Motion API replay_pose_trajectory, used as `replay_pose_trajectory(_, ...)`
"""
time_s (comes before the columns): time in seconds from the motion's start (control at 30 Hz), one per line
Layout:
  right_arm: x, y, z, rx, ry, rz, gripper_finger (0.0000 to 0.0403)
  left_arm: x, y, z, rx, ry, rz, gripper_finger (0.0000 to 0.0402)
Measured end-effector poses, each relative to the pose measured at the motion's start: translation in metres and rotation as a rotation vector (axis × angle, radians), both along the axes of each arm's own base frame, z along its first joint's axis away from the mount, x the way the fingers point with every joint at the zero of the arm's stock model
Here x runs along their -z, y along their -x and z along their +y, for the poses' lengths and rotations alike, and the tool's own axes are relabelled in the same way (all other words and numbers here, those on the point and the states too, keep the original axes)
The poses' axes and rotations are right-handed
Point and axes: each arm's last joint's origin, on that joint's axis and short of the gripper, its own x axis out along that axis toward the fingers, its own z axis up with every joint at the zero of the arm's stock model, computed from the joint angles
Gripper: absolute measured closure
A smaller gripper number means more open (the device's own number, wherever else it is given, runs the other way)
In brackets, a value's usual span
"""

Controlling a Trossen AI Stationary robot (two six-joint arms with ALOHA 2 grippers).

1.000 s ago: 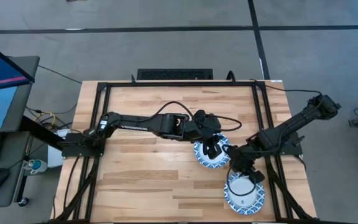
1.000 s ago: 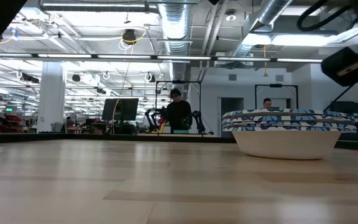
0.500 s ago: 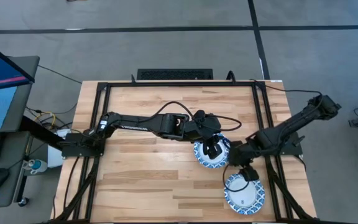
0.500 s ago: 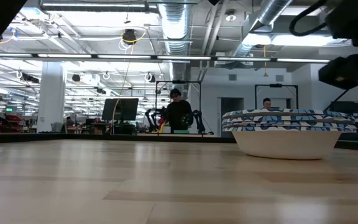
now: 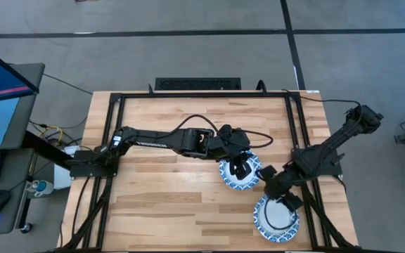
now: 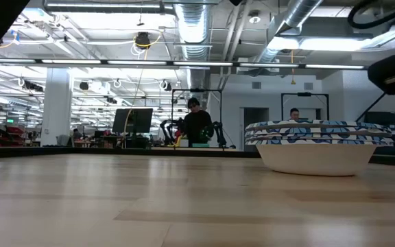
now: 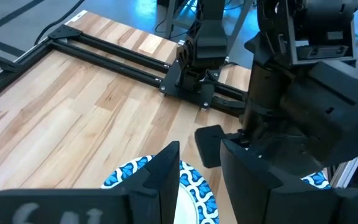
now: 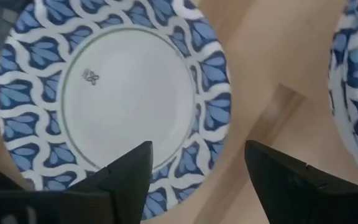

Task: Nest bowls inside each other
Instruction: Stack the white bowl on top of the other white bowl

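Your table [image 5: 160, 204] is light wood in a black frame, standing on grey floor; the low view looks across it into a lit workshop where a person [image 6: 197, 127] in dark clothes stands far back.

Change since half a second ago: your right gripper [image 5: 281, 199] has shifted toward the table's near edge and still sits over the far rim of the near bowl [image 5: 276, 218]. The left gripper [image 5: 241, 167] has not moved; it stays over the far stack [image 5: 238, 174].

The right wrist view shows the fingers [image 8: 123, 174] spread apart above the near bowl [image 8: 114, 106], holding nothing, with the far stack's rim [image 8: 356, 93] at the picture's edge. The left wrist view shows its fingers [image 7: 166, 177] parted with the stack's patterned rim [image 7: 191, 186] between them; I cannot tell whether they press it.

Only the low view shows layering: one bowl body [image 6: 317, 156] with several rims stacked above it. The high view shows no such layers.

Count: two bowl positions on the table, both in the right half and near each other but apart. The number of bowls in each stack cannot be told. Two arms.
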Motion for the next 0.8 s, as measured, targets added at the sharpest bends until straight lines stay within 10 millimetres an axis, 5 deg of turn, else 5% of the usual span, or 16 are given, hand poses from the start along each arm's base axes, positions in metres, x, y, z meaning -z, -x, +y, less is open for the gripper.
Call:
replay_pose_trajectory(0.53,0.001,-0.005,-0.003,0.051,0.033,-0.027,0.0126,0.0,0.0,0.0,-0.019,0.015,-0.007,0.0294)
replay_pose_trajectory(0.8,0.029,-0.014,0.009,0.004,0.108,0.057,0.0126,-0.003,-0.002,0.0,-0.002,-0.007,-0.041,0.0294)
